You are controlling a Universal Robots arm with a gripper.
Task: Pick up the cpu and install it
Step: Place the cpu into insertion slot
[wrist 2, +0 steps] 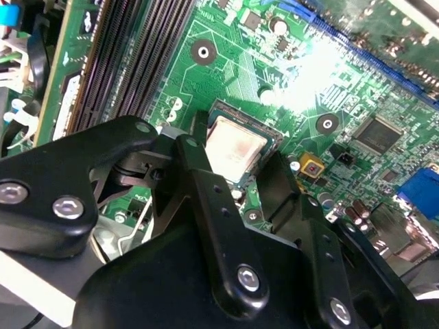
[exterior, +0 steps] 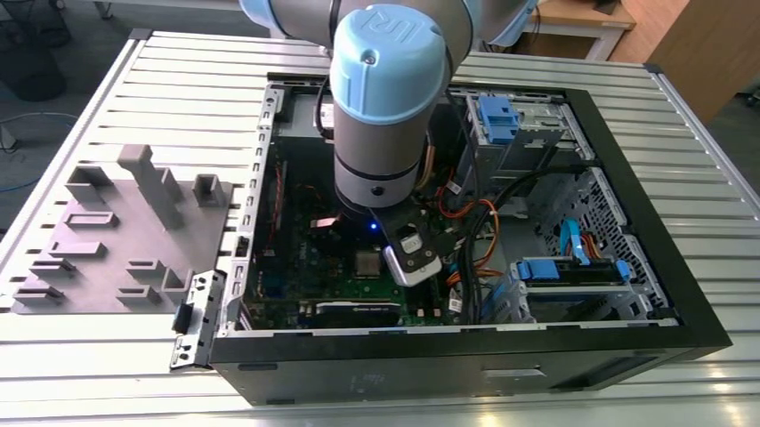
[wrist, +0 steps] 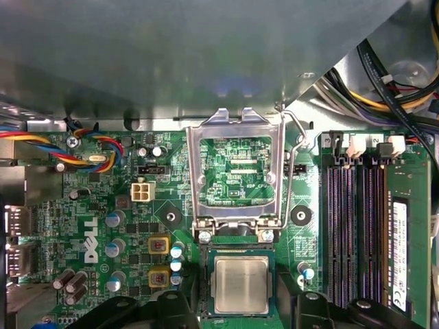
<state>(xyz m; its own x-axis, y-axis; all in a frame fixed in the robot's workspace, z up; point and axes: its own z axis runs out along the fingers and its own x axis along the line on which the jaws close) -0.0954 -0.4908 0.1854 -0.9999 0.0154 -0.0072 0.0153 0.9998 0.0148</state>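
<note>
**Exterior view, from its left to its right.** A grey moulded fixture tray (exterior: pixel 119 231), matt and stepped with pockets and upright blocks, lies on the ribbed aluminium table (exterior: pixel 178 80). I judge its recesses are shaped to keep parts seated for picking.

To its right the black computer case (exterior: pixel 475 374) lies on its side with the panel off. This turns the green motherboard (exterior: pixel 315 276) upward, and I can bring the arm (exterior: pixel 380 116) straight down onto it.

In the first wrist view the cpu (wrist: pixel 239 284) is a flat square with a dull silvery metal top and a thin pale rim. It sits inside the socket frame, level with the board as far as I can tell.

The hand (wrist: pixel 239 305) stands low over it. Its black, bolted fingers (wrist 2: pixel 206 199) are apart, one on each side of the chip and just beside the socket's edges. I see no contact with the chip.

The bright steel load plate (wrist: pixel 236 171) stands hinged open beside the socket, which leaves the seat uncovered.

Farther to the exterior view's right run orange and black cables (exterior: pixel 475 213). Beyond them are the drive bays (exterior: pixel 570 271) with blue plastic clips, set against the case's perforated metal wall.
</note>
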